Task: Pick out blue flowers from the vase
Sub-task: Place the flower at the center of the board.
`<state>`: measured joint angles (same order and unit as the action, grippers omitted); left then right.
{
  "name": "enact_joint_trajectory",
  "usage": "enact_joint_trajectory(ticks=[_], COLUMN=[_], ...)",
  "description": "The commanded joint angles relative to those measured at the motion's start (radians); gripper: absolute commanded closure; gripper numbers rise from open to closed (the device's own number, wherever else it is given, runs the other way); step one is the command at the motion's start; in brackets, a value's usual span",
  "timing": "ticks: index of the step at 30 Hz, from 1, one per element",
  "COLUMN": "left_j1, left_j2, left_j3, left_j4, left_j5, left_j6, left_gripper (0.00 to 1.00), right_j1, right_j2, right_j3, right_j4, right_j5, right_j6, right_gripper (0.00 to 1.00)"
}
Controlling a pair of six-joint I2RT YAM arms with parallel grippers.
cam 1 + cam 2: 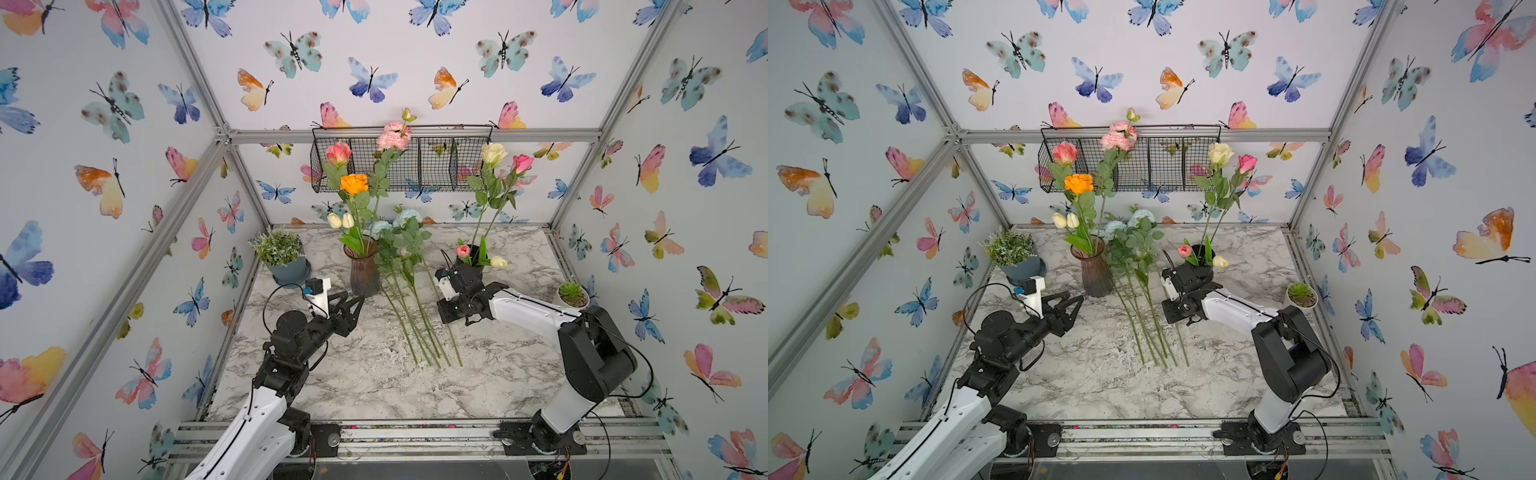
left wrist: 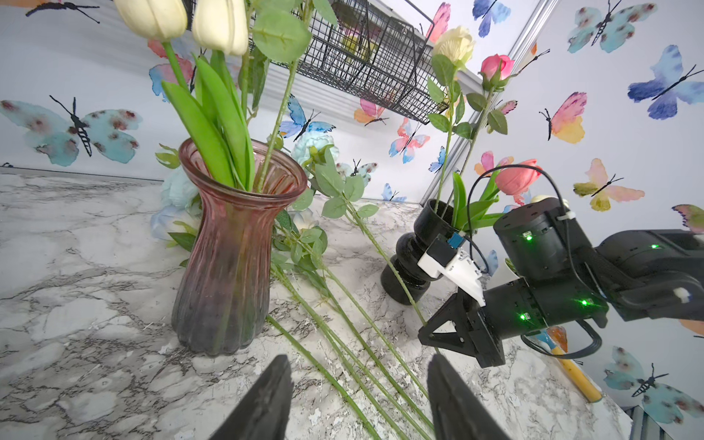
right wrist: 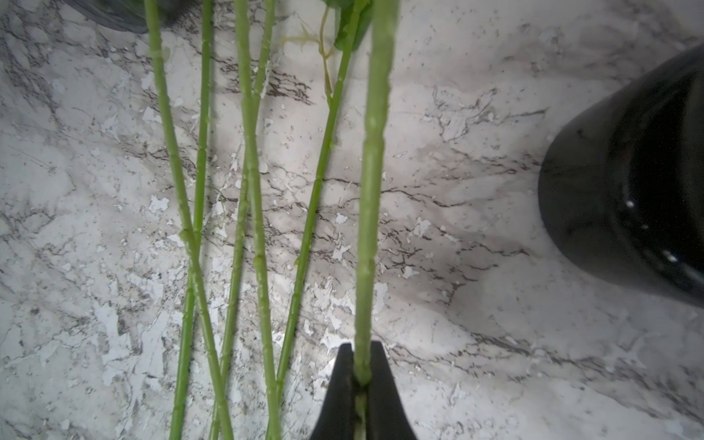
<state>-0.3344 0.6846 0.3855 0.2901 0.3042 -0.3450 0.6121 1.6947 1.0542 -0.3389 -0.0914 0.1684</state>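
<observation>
Several blue flowers (image 1: 407,217) (image 1: 1140,216) lie on the marble table, pale aqua blooms by the back wall, long green stems (image 1: 415,332) (image 2: 343,343) fanning toward the front. The pinkish glass vase (image 1: 365,270) (image 1: 1096,270) (image 2: 232,247) stands just left of them, holding white tulips, an orange rose and pink blooms. My right gripper (image 1: 444,318) (image 1: 1169,318) (image 3: 362,365) is shut on the rightmost stem (image 3: 371,190), low over the table. My left gripper (image 1: 353,301) (image 1: 1073,301) (image 2: 360,396) hangs open beside the vase's upper part, nothing between its fingers.
A black vase (image 1: 471,259) (image 3: 628,171) with cream and pink flowers stands just behind the right gripper. A blue pot (image 1: 291,270) of greenery sits at the back left, a small succulent (image 1: 572,295) at the right edge. A wire basket (image 1: 399,158) hangs on the back wall.
</observation>
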Motion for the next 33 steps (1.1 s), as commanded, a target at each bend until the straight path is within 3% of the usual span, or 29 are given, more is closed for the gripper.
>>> enact_joint_trajectory(ticks=[1, 10, 23, 33], left_j1=[0.008, 0.013, 0.030, 0.071], left_j2=[-0.011, -0.016, 0.031, 0.014], left_j3=[-0.001, 0.000, -0.039, -0.075], left_j4=[0.007, 0.000, 0.068, 0.074], left_j5=[0.026, 0.024, -0.018, -0.149], left_j6=[-0.006, -0.006, -0.064, -0.093], left_gripper=[0.42, 0.43, 0.38, 0.32], right_j1=[-0.005, -0.005, -0.003, 0.006], right_j2=[0.031, 0.042, -0.091, -0.347], right_j3=[0.018, -0.015, -0.103, -0.209], right_j4=[0.025, 0.018, 0.006, 0.014], right_j5=[-0.024, -0.051, -0.003, 0.020], right_j6=[-0.003, -0.014, -0.007, 0.031], right_gripper=[0.95, 0.89, 0.68, 0.52])
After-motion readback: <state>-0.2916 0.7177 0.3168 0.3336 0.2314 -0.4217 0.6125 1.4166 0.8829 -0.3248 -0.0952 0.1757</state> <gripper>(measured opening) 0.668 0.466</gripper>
